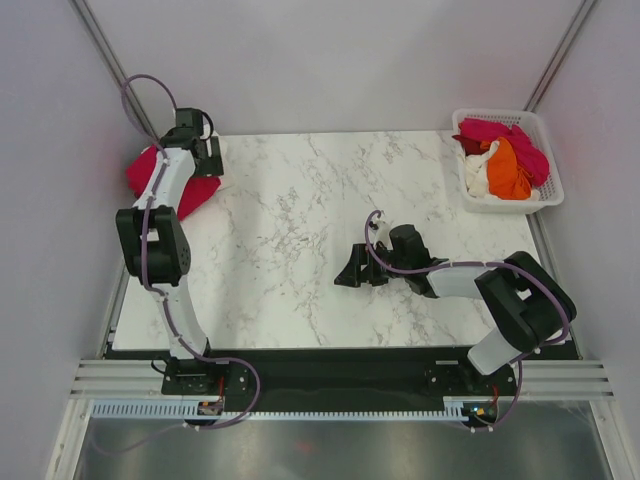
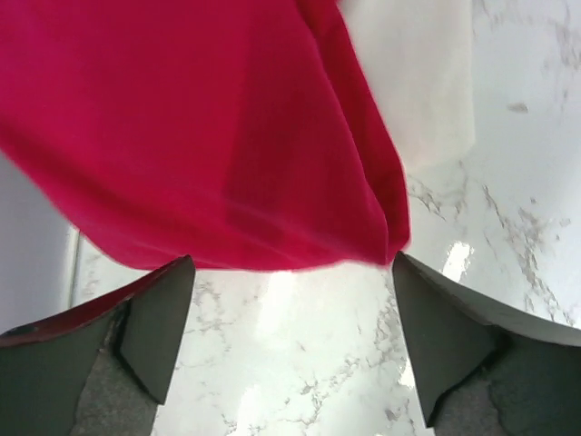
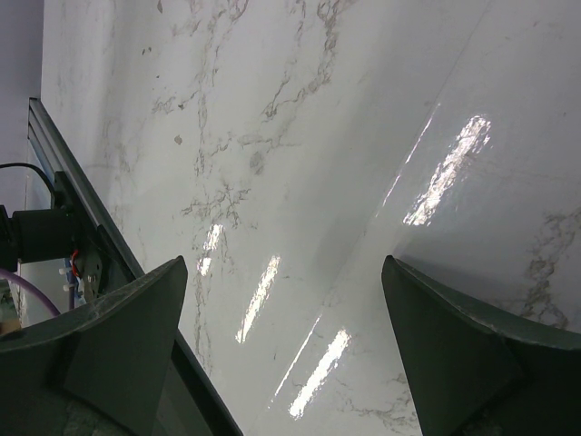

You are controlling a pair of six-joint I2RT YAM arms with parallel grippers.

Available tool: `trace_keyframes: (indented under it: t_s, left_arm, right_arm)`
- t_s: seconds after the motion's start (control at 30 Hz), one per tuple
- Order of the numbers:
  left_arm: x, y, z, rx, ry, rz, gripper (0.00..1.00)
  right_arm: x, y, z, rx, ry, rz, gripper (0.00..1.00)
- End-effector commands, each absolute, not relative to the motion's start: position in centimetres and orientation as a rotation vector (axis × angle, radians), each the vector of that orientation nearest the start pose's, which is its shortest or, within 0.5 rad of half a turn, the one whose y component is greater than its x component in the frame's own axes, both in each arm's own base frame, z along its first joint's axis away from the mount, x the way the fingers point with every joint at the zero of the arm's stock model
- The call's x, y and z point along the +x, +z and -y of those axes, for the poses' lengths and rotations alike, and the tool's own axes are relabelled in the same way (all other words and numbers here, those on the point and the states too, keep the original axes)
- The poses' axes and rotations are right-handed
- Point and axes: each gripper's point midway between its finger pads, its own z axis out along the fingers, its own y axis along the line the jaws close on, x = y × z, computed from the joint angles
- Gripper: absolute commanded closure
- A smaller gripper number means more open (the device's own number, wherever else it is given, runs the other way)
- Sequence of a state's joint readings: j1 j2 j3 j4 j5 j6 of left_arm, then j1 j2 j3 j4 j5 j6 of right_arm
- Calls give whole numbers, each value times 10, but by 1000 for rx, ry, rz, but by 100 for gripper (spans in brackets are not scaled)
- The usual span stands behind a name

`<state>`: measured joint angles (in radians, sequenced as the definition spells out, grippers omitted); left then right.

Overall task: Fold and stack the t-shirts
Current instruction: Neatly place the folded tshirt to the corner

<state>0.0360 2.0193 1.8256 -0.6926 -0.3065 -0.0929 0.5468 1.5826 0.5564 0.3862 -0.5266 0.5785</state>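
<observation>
We logged: crimson shirt (image 2: 182, 127) over cream-white shirt (image 2: 418, 82) at the table (image 1: 300, 210) far-left corner, seemingly stacked; pink, orange and white shirts (image 1: 505, 160) unfolded in the basket (image 1: 548, 203); left gripper (image 2: 290, 272) and right gripper (image 3: 286, 272) both spread, empty.

Overhead view of the marble tabletop (image 1: 290, 200). The left arm (image 1: 160, 250) reaches to the far-left corner, its left end effector (image 1: 207, 155) over a crimson-red t-shirt (image 1: 145, 172) that overhangs the left edge. The right end effector (image 1: 356, 268) sits low near the centre over bare marble, fingers spread. At far right, a white lattice basket (image 1: 512, 207) holds a pink t-shirt (image 1: 500, 132), an orange t-shirt (image 1: 508, 170) and a white t-shirt (image 1: 476, 175), all crumpled.
</observation>
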Motion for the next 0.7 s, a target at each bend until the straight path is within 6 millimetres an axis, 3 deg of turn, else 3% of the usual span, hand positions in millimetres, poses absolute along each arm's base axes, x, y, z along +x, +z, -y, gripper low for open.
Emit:
trace_keyframes:
  t_s: [0.0,0.07,0.17,0.23,0.27,0.43,0.67]
  left_arm:
    - [513,165,-31,-238,196,-2395,0]
    - [514,185,-19,-235,155,-2352,0]
    - [518,204,-25,-267,151,-2304,1]
    - [522,205,-28,-283,154,-2297,2]
    - [526,211,-48,-340,160,-2274,3]
    - [553,205,-86,-491,95,-2232,12]
    - [595,205,-113,-497,157,-2167,7]
  right_arm:
    - [222,12,-262,-279,1111,-2510,2]
    - [222,12,-262,-279,1112,-2511,2]
    - [222,12,-262,-277,1112,-2511,2]
    - [223,12,-262,-275,1111,-2510,2]
    - [222,12,-262,-277,1112,-2511,2]
    - [223,11,-262,-276,1110,-2512,2]
    - [223,10,-263,-275,1114,-2518,2]
